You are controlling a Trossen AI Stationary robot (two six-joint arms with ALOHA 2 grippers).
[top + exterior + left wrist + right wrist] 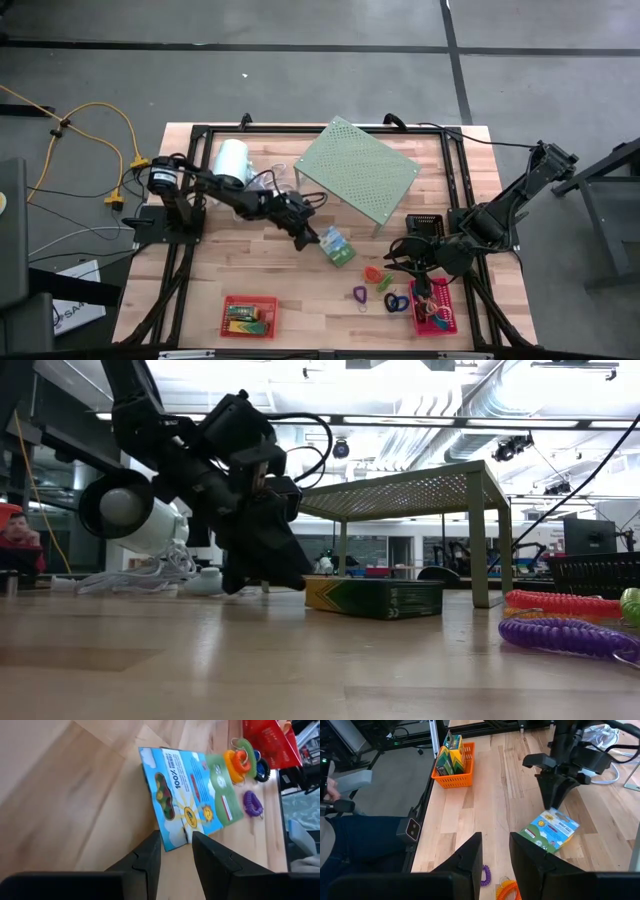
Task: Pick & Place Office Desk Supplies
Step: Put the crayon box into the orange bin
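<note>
The green-white box (192, 795) lies flat on the wooden surface (300, 290) near its middle, printed "100%" beside a sun. The left gripper (173, 852) stands at the box's 9 o'clock edge, fingers narrowly parted, gripping nothing. The right gripper (495, 855) hovers at 4 o'clock, fingers slightly apart and empty, above the coiled keychains.

Both arms are black, made of thick round parts joined together. Black cables loop along the left arm (235, 195). Each arm ends in two flat, dark fingers (147, 857) with slanted tips.
</note>
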